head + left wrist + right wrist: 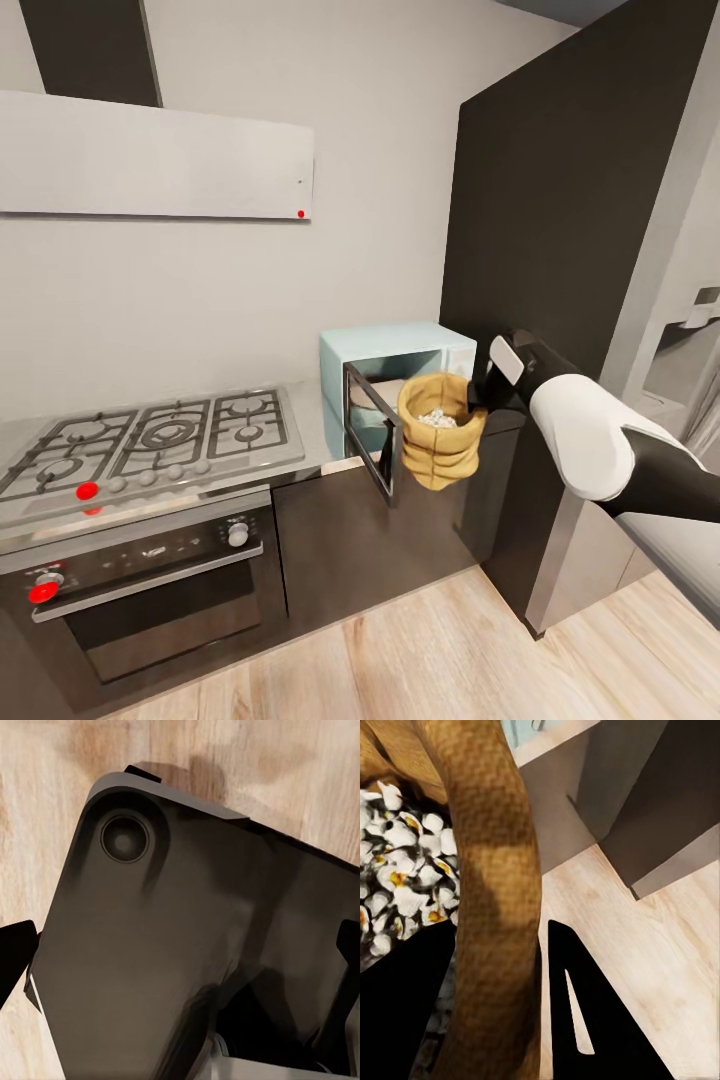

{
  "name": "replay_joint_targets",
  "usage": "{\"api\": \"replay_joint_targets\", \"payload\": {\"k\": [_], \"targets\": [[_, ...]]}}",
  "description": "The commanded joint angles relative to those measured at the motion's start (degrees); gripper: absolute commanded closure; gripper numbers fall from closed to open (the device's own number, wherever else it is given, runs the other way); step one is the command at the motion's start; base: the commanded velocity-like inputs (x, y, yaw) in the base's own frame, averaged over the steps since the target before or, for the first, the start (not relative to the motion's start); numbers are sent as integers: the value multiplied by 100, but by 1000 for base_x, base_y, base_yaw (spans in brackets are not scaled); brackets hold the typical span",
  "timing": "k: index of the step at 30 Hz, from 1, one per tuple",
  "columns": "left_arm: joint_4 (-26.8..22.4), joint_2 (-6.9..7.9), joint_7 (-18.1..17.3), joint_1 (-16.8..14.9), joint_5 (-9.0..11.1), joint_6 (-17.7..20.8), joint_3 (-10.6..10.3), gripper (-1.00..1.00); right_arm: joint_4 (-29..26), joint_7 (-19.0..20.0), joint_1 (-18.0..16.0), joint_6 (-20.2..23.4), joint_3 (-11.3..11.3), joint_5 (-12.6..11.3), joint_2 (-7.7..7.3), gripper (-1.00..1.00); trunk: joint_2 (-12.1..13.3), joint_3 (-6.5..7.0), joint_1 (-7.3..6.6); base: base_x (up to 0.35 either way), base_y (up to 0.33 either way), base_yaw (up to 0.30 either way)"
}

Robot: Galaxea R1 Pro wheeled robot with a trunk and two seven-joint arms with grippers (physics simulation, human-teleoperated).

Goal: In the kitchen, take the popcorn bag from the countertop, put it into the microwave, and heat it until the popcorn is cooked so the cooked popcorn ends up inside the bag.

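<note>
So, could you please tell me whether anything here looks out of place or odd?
Nothing looks spilled or damaged. The popcorn bag hangs in mid-air before the open microwave, held by its rim in the right claw, with the popcorn inside.

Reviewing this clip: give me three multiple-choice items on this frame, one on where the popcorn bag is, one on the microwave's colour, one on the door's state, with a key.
1. Where is the popcorn bag?
A. on the gas hob
B. held in the air before the microwave
C. on the floor

2. What colour is the microwave's casing?
A. pale mint-blue
B. red
C. black

3. How is the microwave door?
A. shut
B. missing
C. swung open

Key: B, the right hand grips the bag's rim with its fingers either side; A, the casing is pale blue; C, the door stands out toward the room.
</note>
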Motion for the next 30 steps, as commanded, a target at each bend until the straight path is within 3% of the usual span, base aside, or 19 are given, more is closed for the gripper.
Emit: {"api": "replay_joint_targets", "payload": {"k": [1,9,11,13,21,30], "targets": [[-10,-2,3,3,23,-7,7,-100,-2,10,-7,22,-46,54,1,100,-4,-6,1,0,0,0],[-17,-2,3,3,27,-7,9,-100,-25,18,-9,22,-46,54,-10,100,-4,-6,1,0,0,0],[-11,-2,3,3,19,-5,-1,-100,22,-3,-7,22,-39,-10,56,100,-4,-6,1,0,0,0],[-10,-2,3,3,19,-6,3,-100,36,-1,-8,22,-35,207,83,100,-4,-6,1,0,0,0],[-18,0,3,3,19,-7,15,-100,88,3,-9,22,-28,339,95,100,-4,-6,1,0,0,0],[-11,7,3,3,19,-6,10,-100,88,3,-9,22,-28,136,95,100,-4,-6,1,145,0,0]]}}
